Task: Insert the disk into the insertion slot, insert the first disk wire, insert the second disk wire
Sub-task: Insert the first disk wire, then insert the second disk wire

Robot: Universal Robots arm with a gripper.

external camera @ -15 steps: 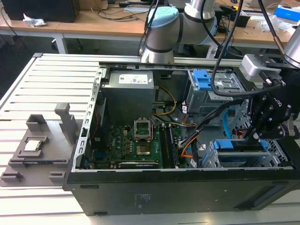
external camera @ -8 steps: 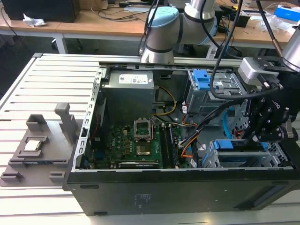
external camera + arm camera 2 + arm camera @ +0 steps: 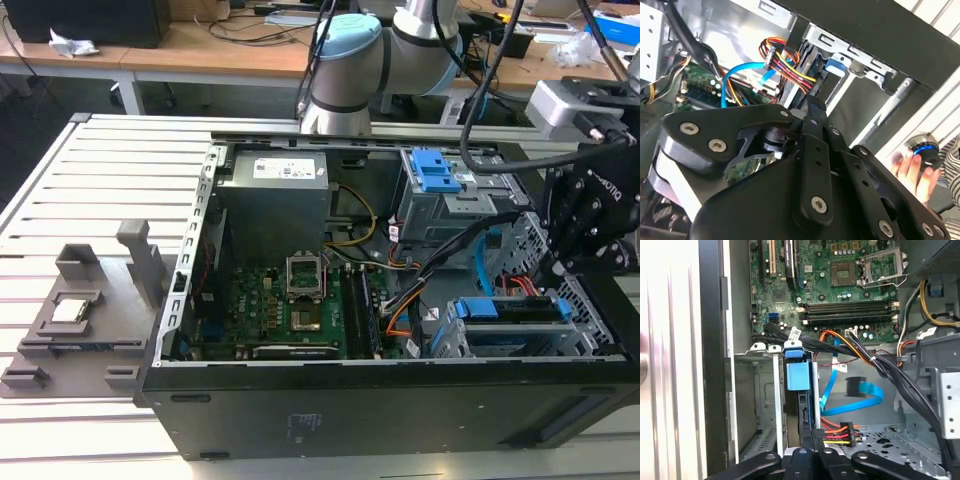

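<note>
The disk sits in the insertion slot — the pincer, clenched, rests at the plug of the first disk wire, seemingly to press it home.

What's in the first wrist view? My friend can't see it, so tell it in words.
The disk sits in the silver slot inside an open computer. The gripper is beside the orange-red wire; the blue cable curls nearby.

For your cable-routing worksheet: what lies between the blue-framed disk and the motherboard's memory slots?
In the first wrist view, a thick black cable bundle crosses the stretch between the disk and the memory slots.
</note>
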